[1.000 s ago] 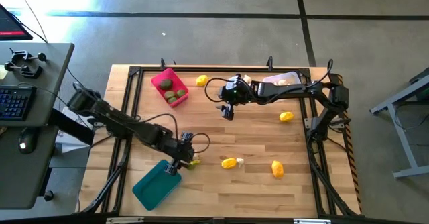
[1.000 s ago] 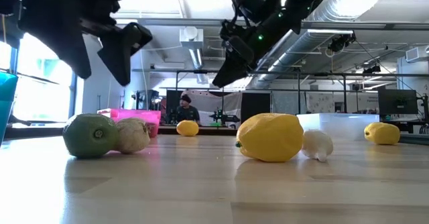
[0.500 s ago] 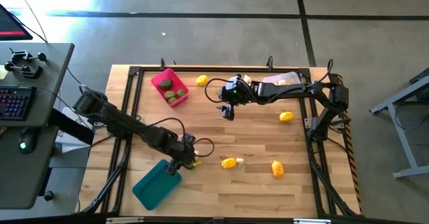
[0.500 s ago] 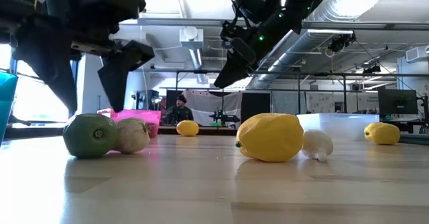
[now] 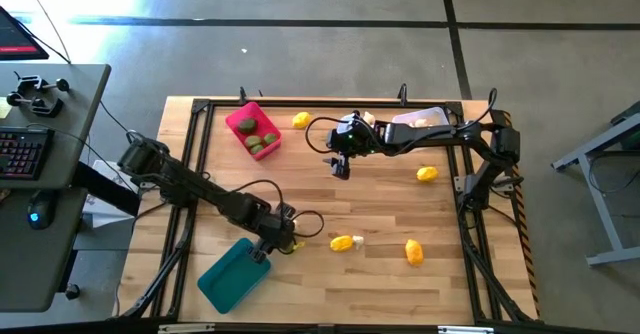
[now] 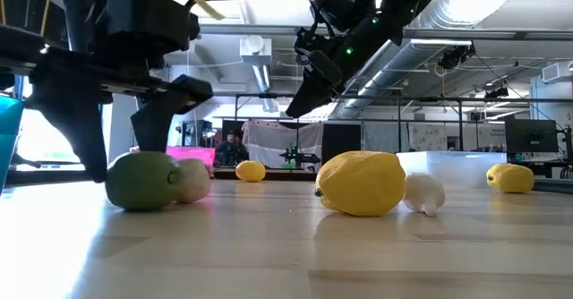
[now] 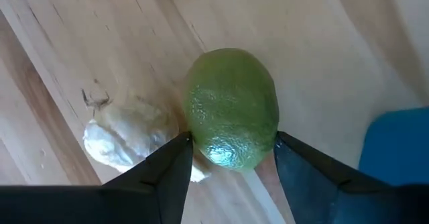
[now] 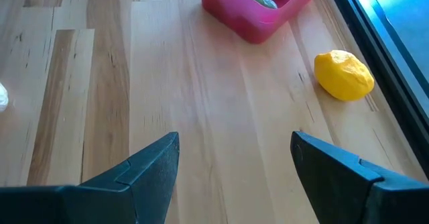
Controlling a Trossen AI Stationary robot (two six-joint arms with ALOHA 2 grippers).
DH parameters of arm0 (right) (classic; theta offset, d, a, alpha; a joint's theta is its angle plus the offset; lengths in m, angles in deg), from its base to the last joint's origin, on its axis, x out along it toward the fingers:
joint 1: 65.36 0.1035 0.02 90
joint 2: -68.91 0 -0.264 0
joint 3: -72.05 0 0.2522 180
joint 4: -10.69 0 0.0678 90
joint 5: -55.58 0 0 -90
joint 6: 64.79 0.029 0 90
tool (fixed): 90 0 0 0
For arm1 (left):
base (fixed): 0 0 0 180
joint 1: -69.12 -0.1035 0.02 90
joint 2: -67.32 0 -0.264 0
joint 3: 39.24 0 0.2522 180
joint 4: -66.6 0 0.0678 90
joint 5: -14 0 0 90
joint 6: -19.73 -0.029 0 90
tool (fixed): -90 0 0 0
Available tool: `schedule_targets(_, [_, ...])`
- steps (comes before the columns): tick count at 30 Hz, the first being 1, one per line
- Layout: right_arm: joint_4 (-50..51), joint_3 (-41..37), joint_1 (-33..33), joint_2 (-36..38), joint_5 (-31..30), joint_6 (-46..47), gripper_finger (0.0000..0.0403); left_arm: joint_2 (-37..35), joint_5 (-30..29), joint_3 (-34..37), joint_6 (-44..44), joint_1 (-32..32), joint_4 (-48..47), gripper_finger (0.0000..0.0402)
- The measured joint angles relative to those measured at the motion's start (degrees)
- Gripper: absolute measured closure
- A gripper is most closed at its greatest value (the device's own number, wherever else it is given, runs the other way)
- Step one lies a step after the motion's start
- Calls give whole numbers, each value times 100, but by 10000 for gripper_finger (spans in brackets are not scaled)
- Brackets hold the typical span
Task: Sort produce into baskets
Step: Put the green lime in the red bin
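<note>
Two dark fingers [image 7: 167,177] of the left gripper [image 7: 231,167] stand on either side of the green lime [image 7: 231,106], which lies on the worktop [image 7: 322,63] directly between them. The fingers are open around it, each tip at or very near its skin, and I cannot tell if they already press it. The long axis of the lime runs forward, away from the wrist, so the fingers would close across its narrow width. A white garlic bulb [image 7: 127,140] lies just beside the lime, outside one finger and touching or almost touching the fruit; I judge it could be pushed when the fingers close. The teal basket [image 5: 232,274] is near, on the other side of the fingers. The right gripper [image 8: 234,160] hangs over bare wood with its fingers wide open and holding nothing, near the pink basket [image 8: 258,13] and a yellow lemon [image 8: 344,74], so the left arm is clearly the nearer one to the lime.
</note>
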Motion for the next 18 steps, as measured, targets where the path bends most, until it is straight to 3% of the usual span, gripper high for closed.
schedule_targets(7, [21,0,-7,0,0,-6,126,47,90,0,35,-139,456,241])
schedule_targets(14, [61,0,-7,0,0,-107,126,45,149,0,9,-211,531,312])
schedule_targets(18, [100,0,-7,0,0,-107,126,20,150,0,9,-209,531,331])
